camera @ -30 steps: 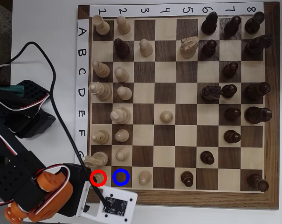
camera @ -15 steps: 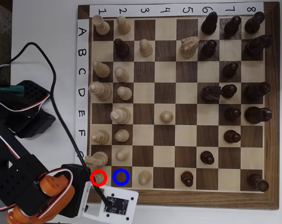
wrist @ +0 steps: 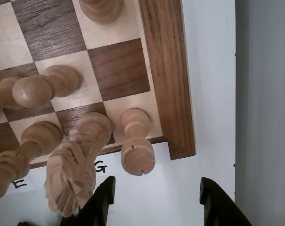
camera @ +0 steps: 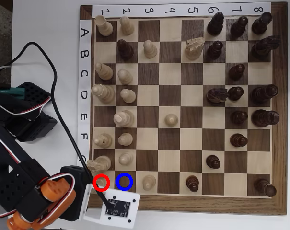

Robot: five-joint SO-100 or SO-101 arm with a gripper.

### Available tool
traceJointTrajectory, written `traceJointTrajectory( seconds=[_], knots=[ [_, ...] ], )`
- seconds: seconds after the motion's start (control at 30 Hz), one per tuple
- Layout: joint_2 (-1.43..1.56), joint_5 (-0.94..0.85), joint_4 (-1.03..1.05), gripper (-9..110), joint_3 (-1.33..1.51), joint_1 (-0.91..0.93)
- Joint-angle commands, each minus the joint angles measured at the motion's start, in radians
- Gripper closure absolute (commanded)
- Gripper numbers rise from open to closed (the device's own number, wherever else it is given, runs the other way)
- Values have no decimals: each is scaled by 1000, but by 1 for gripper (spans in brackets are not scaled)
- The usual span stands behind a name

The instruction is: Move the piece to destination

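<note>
the piece point(wrist: 135, 141) stood on the red-ringed corner square, left of the blue-ringed destination point(camera: 124, 181) in the overhead view. the tool point(wrist: 156, 197) hung spread, empty, short of it. a skewed close would probably topple the adjacent knight point(wrist: 78, 165).

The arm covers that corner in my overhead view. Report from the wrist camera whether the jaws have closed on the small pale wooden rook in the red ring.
Observer: No. In the wrist view the jaws are open and empty, and the small pale wooden rook stands upright just beyond their tips, untouched.
Operator: Name anything crowding it.
Observer: The pale carved wooden knight stands close beside the rook, right next to the left tip in that view. The rook's head also sits nearer that tip than the other.
</note>
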Motion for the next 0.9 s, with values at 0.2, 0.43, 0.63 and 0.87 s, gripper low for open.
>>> traceJointTrajectory(
  seconds=[0.2, 0.43, 0.63, 0.87],
  knots=[
    [0, 6, -23, 79, 32, -8],
    [0, 12, -55, 80, 63, -17],
    [0, 12, -86, 80, 94, -23],
    [-2, 12, -130, 79, 112, -17]
  ],
)
